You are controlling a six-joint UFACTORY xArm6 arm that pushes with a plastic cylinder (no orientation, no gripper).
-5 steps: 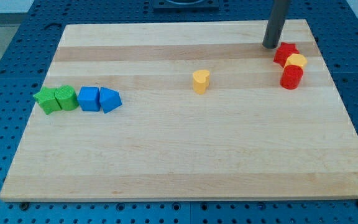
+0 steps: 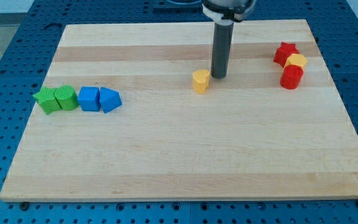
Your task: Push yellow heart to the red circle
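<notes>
My tip (image 2: 219, 76) just right of yellow heart (image 2: 200, 81); red circle (image 2: 291, 78) far right; no claw, only a rod

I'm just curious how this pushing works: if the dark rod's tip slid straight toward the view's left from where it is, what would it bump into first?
Most likely the yellow heart: my tip sits just to its right, slightly higher in view, so it might only clip its upper edge.

My tip (image 2: 219, 76) moved from beside red star (image 2: 284, 52) leftward, now just right of yellow heart (image 2: 200, 81).
</notes>
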